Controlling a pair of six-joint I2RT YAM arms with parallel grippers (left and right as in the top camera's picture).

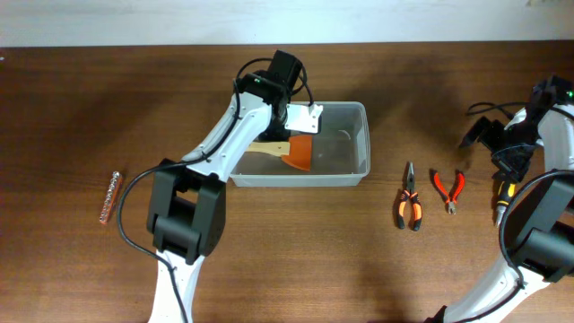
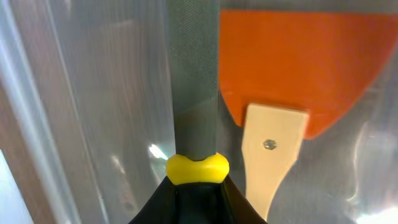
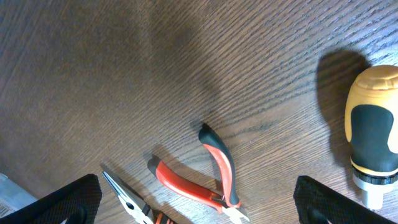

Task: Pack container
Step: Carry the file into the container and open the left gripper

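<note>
The container sits mid-bench, its long axis running left to right across the overhead view. It is clear plastic with rounded corners and a rim, and the wood grain shows through its walls. 1 item is already in it: an orange spatula with a pale wooden handle, and beside it, in the left wrist view, is a grey file with a yellow collar and black handle, not yet set down. The left end effector hangs right over the container's left half, so that arm is plainly the nearer one. Its fingers show at the file's black handle, but I cannot tell whether it grips the file or has let go. Moving right along the bench, black-and-orange pliers, red cutters and a yellow-handled screwdriver lie in a row. The right end effector hovers above them, spread wide and holding nothing. From there the container lies well off to the left, past all 3 tools, so I'd say any carry runs leftward along its length. 1 small reddish piece lies far left.
</note>
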